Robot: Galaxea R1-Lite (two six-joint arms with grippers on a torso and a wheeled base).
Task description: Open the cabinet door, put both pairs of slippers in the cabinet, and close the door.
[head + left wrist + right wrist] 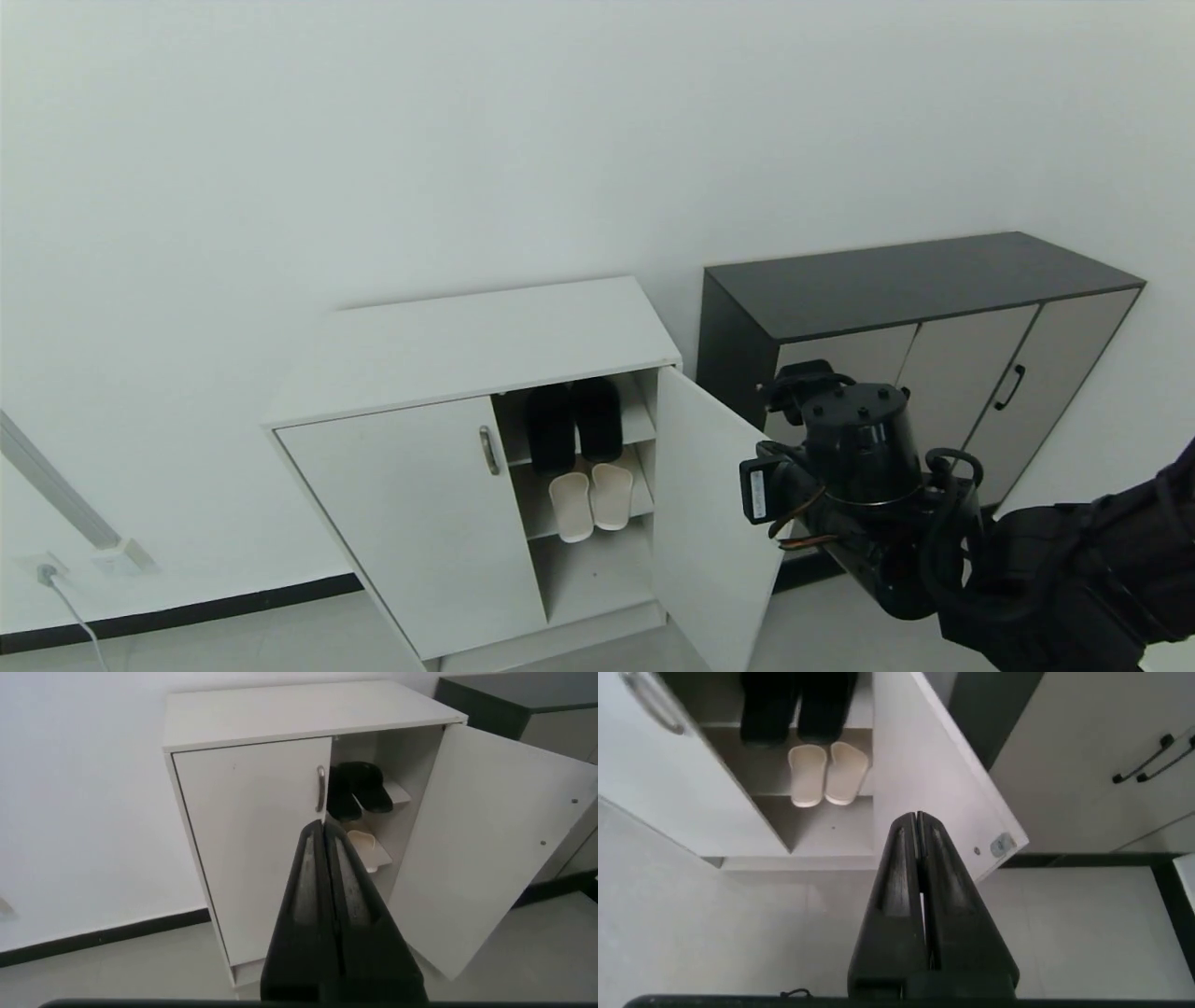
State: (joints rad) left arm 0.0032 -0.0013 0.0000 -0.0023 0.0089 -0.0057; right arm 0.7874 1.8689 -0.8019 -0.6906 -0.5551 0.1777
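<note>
Plain white wall is seen behind a smooth, boxy white cabinet [467, 345], whose right door [709, 523] is swung wide open. Black slippers [574, 425] are set on the upper shelf, rounded white slippers [590, 499] on the shelf below. The right arm [859, 467] is held bent near the open door, and the right gripper [920, 819] is seen with flat black jaws pressed together on nothing. The left gripper [323, 829] is likewise closed and empty, pointed toward the cabinet front

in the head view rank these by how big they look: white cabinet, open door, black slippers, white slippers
1. white cabinet
2. open door
3. black slippers and white slippers: about alike, so no order between them
</note>
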